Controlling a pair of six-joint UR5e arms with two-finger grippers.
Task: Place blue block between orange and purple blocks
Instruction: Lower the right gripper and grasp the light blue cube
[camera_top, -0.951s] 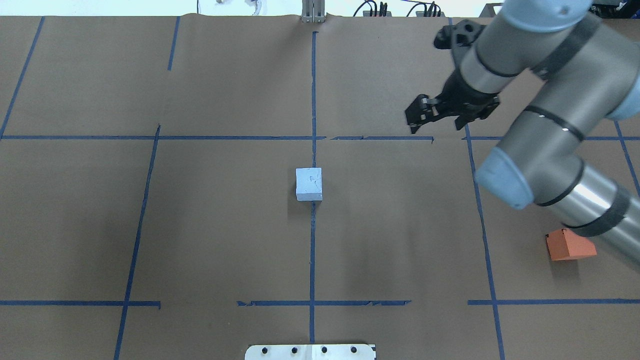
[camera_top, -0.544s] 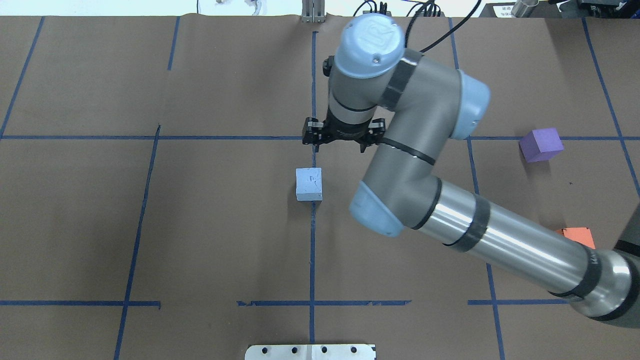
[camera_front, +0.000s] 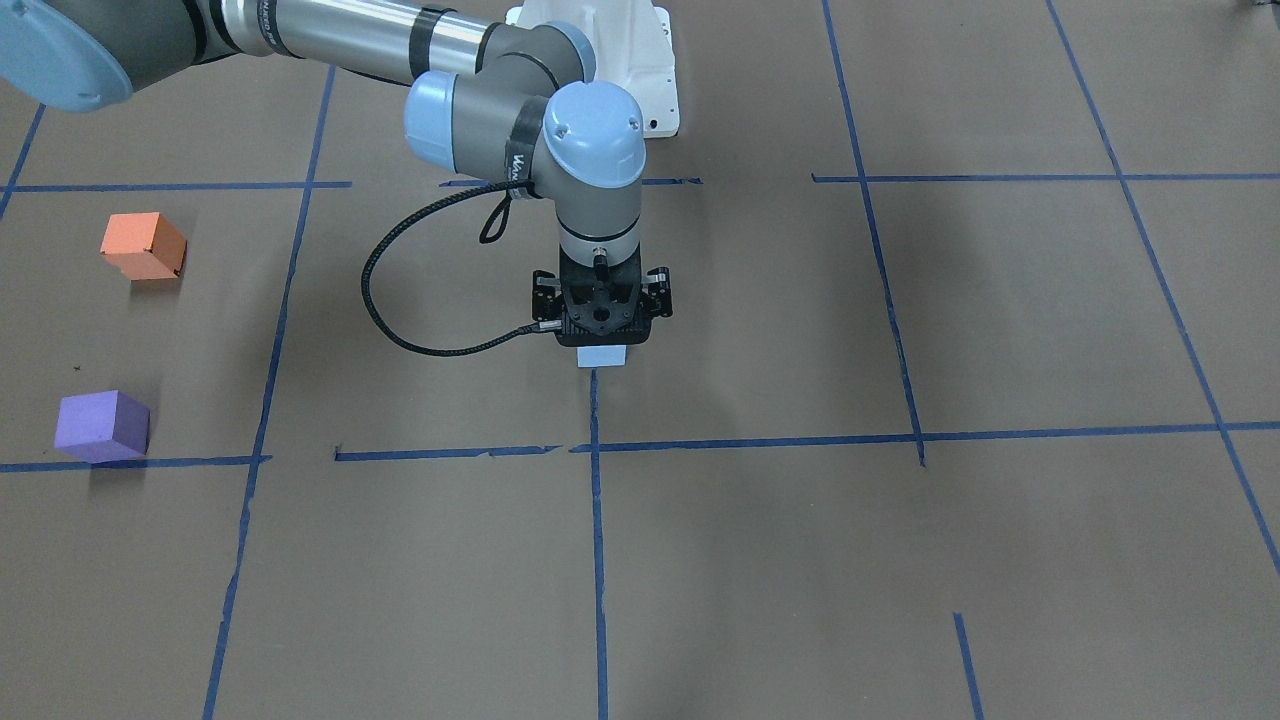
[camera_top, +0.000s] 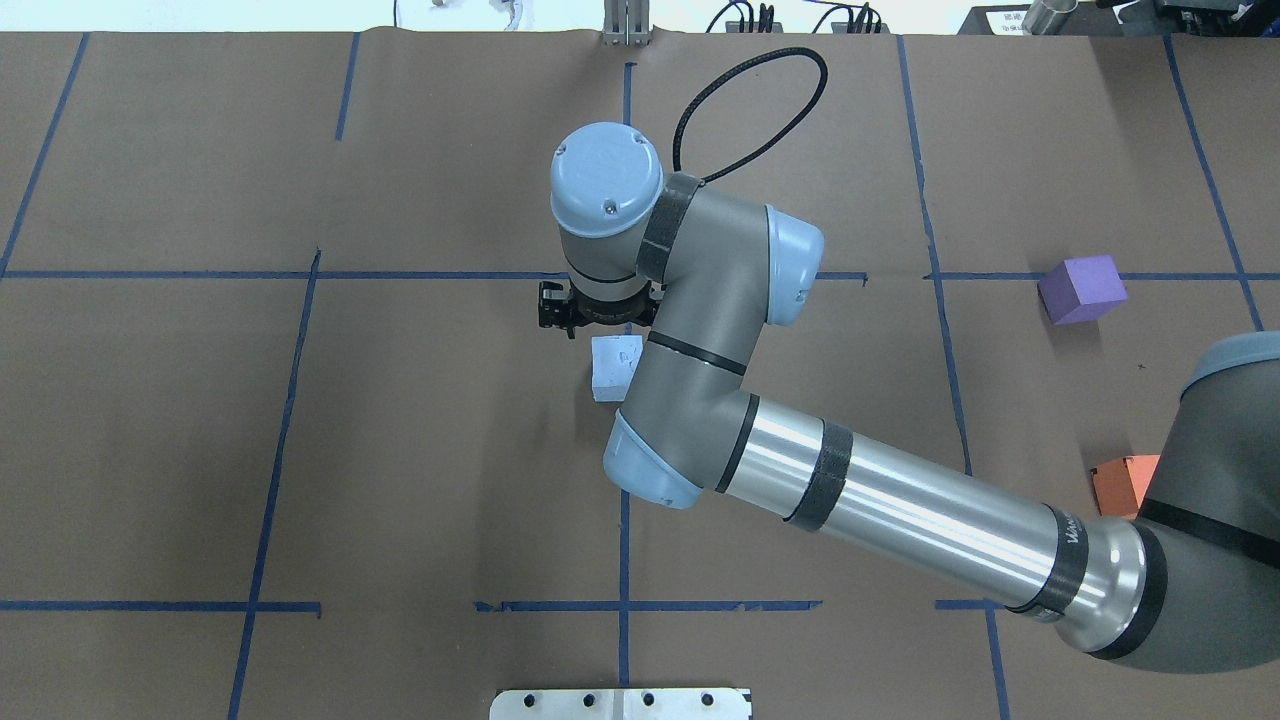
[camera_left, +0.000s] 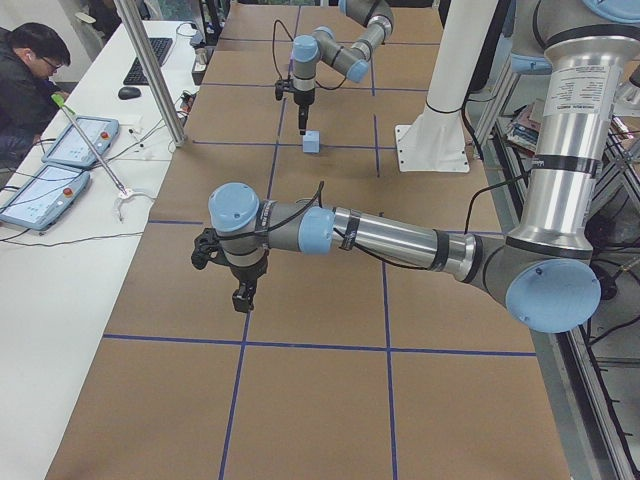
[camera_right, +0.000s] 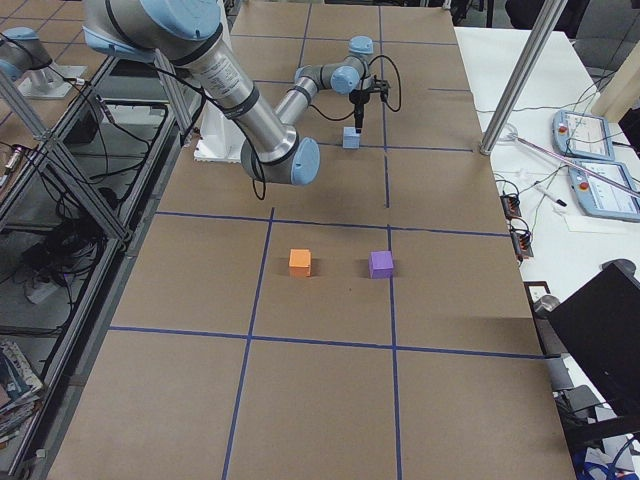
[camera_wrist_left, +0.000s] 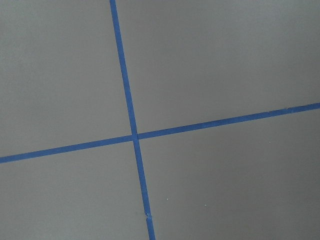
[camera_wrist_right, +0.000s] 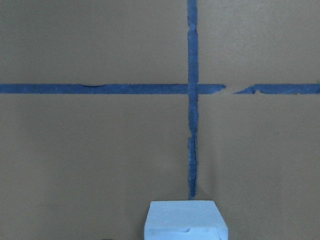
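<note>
Overhead exterior: right claw just swung in over the blue block, jaws spread, so grabbing's next.

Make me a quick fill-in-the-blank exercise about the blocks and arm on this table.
The gripper above the blue block belongs to the robot's ___ arm. Of the orange block and purple block, the ___ one is nearer the robot. The blue block lies on a ___ tape line. Missing words: right; orange; blue.
</note>
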